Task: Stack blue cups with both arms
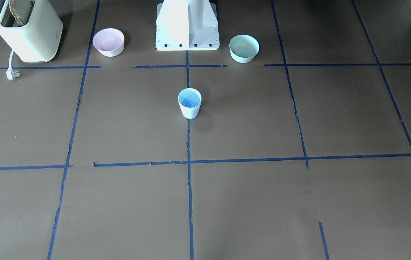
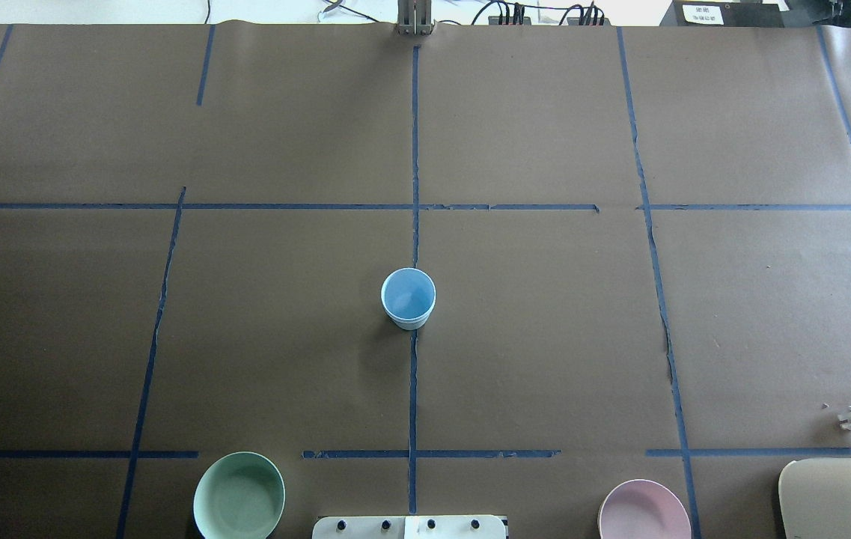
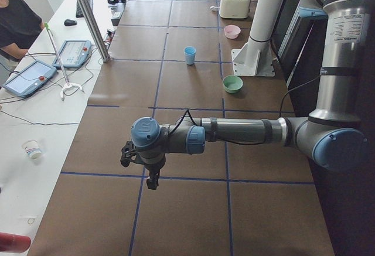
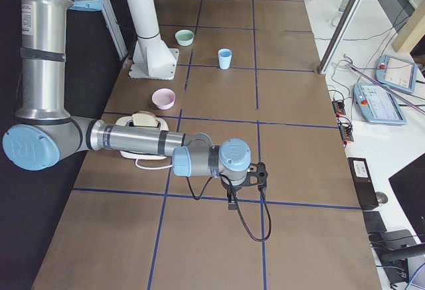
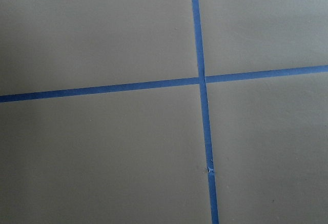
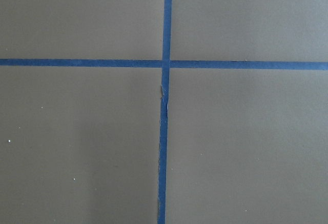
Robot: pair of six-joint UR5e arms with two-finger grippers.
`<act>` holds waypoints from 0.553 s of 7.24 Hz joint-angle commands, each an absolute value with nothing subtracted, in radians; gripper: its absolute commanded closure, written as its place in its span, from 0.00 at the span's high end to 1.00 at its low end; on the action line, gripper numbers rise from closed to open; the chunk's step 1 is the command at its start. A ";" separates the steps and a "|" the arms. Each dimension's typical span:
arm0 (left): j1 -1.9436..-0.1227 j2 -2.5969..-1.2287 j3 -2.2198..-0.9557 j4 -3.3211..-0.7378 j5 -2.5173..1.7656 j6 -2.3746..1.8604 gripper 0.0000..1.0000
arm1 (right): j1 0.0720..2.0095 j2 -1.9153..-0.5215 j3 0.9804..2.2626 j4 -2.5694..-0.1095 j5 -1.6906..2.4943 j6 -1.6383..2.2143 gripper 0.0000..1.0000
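Note:
One pale blue cup (image 1: 189,103) stands upright at the table's middle on the centre tape line. It also shows in the overhead view (image 2: 408,298) and in both side views (image 3: 190,55) (image 4: 225,58). I see a single cup shape and cannot tell whether a second cup sits nested in it. The left arm's gripper (image 3: 149,174) hangs over bare paper at the table's left end, far from the cup. The right arm's gripper (image 4: 234,197) hangs over bare paper at the right end. Both show only in the side views, so I cannot tell whether they are open or shut.
A pale green bowl (image 2: 239,495) and a pale pink bowl (image 2: 644,513) flank the white pedestal base (image 1: 187,25). A cream toaster (image 1: 29,30) with its cord and plug (image 1: 12,74) stands beyond the pink bowl. Both wrist views show only brown paper and blue tape crossings (image 5: 203,79) (image 6: 165,63).

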State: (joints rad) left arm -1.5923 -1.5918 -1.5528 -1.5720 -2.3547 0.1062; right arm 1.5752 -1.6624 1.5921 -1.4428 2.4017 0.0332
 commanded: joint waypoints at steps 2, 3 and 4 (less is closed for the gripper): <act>-1.592 -1.589 -1.554 -1.572 -2.355 0.106 1.00 | 1.603 -1.649 1.603 -1.517 2.408 0.034 1.00; -1.592 -1.583 -1.555 -1.574 -2.355 0.106 1.00 | 1.603 -1.654 1.603 -1.514 2.411 0.035 1.00; -1.592 -1.583 -1.555 -1.574 -2.355 0.106 1.00 | 1.603 -1.654 1.601 -1.511 2.408 0.034 1.00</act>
State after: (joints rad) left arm -1.5923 -1.5851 -1.5548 -1.5733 -2.3546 0.1059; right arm 1.6021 -1.6523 1.6023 -1.5127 2.4092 0.0344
